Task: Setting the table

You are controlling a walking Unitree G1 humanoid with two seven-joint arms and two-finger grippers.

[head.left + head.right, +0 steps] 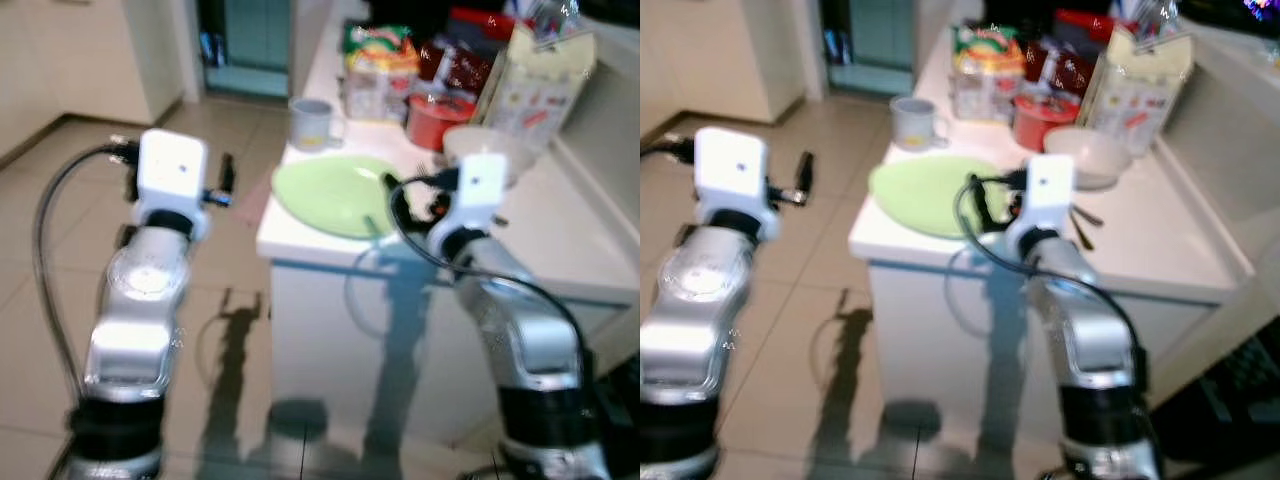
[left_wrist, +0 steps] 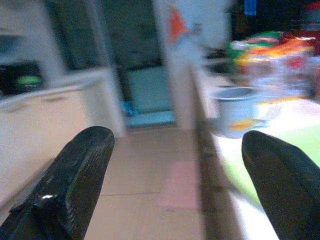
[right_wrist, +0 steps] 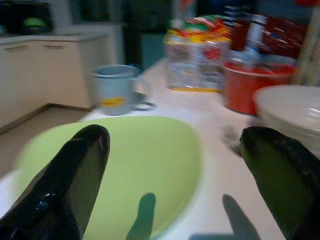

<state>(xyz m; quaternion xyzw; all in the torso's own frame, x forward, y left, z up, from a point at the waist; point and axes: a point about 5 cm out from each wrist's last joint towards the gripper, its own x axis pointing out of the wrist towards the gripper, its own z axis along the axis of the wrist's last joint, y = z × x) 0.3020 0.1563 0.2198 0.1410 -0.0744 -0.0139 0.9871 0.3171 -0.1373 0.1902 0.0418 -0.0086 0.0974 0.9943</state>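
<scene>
A light green plate [image 1: 330, 195] lies at the near left corner of the white counter [image 1: 560, 230]. Behind it stands a grey-blue mug [image 1: 312, 122]. To the plate's right sits a white bowl [image 1: 1087, 155], with a dark utensil [image 1: 1080, 225] beside it. My right gripper [image 3: 175, 135] hovers open just over the plate's [image 3: 145, 160] near right edge, with nothing between its fingers. My left gripper [image 2: 177, 137] is open and empty, held over the floor left of the counter and level with the mug [image 2: 237, 110].
A red container [image 1: 437, 118], a colourful food packet [image 1: 380, 65] and a tall cream bag [image 1: 540, 85] crowd the counter's far end. Tiled floor [image 1: 60, 260] spreads to the left, with cream cabinets [image 1: 90, 50] and a doorway [image 1: 245, 45] beyond.
</scene>
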